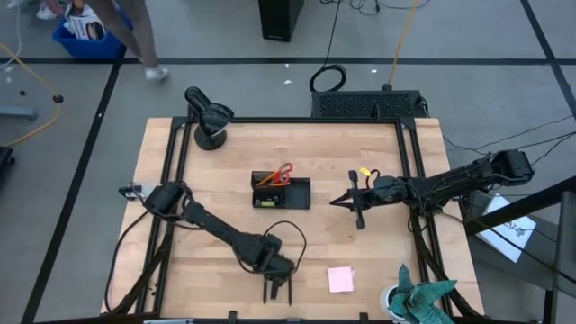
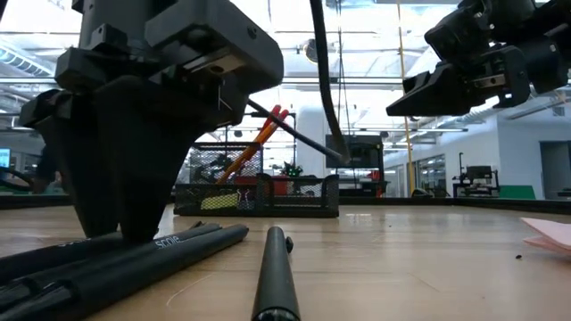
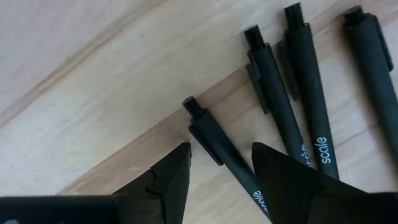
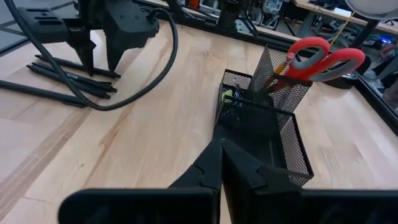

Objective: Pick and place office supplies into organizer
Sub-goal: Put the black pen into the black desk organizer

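The organizer (image 1: pixel 281 192) sits mid-table and already holds the scissors (image 4: pixel 323 59) and a pencil (image 2: pixel 243 153) upright in its cup; by my reckoning the job is partly done. The black pens (image 3: pixel 292 93) lie on the near edge with the left gripper (image 1: pixel 276 290) down over them, fingers apart astride one pen, nothing clamped yet; the pink pad (image 1: pixel 340 279) also waits nearby. The right gripper (image 1: pixel 353 205) hangs beside the organizer, fingers together and empty.

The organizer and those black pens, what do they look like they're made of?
The organizer looks like black wire mesh, probably metal: you see through its walls. The pens look like matte black plastic, with moulded clips and white lettering.
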`<state>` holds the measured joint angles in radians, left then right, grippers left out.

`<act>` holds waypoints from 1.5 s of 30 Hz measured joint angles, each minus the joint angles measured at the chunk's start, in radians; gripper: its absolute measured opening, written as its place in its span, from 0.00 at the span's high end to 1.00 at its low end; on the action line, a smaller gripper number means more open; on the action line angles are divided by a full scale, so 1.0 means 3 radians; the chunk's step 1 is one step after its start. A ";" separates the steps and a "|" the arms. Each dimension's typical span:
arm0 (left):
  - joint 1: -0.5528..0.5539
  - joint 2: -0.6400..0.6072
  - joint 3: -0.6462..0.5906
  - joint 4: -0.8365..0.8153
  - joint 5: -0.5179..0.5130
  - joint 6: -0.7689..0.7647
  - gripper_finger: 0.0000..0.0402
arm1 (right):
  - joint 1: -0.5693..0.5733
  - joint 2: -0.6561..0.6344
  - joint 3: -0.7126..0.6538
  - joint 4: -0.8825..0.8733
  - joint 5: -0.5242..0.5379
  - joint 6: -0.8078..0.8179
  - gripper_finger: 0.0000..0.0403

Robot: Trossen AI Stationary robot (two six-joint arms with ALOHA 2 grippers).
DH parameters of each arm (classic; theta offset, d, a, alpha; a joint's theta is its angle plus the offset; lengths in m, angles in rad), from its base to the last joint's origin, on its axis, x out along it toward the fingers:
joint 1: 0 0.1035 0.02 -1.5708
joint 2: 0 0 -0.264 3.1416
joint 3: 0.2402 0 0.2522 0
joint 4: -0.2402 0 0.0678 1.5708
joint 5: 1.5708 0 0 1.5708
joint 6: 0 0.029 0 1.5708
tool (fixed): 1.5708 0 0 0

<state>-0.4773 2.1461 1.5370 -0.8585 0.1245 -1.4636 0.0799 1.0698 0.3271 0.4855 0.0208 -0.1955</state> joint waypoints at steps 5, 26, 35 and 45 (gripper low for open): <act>-0.0034 0.0105 0.0004 -0.0049 0.0140 0.0124 0.55 | 0.0000 0.0000 0.0000 0.0000 0.0000 0.0000 1.00; -0.0097 0.0084 -0.0018 -0.0077 -0.0116 0.0680 0.92 | 0.0001 0.0000 0.0000 0.0013 -0.0001 0.0072 1.00; -0.0115 0.0082 -0.0019 -0.0050 -0.0372 0.0923 0.93 | 0.0001 0.0000 0.0000 0.0013 -0.0002 0.0177 1.00; -0.0167 0.0005 -0.0026 0.0019 -0.0679 0.1181 0.96 | 0.0001 0.0000 0.0000 0.0074 -0.0003 0.0178 1.00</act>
<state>-0.5275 2.1476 1.5291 -0.8529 -0.0793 -1.1093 0.0803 1.0698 0.3271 0.5076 0.0200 -0.1421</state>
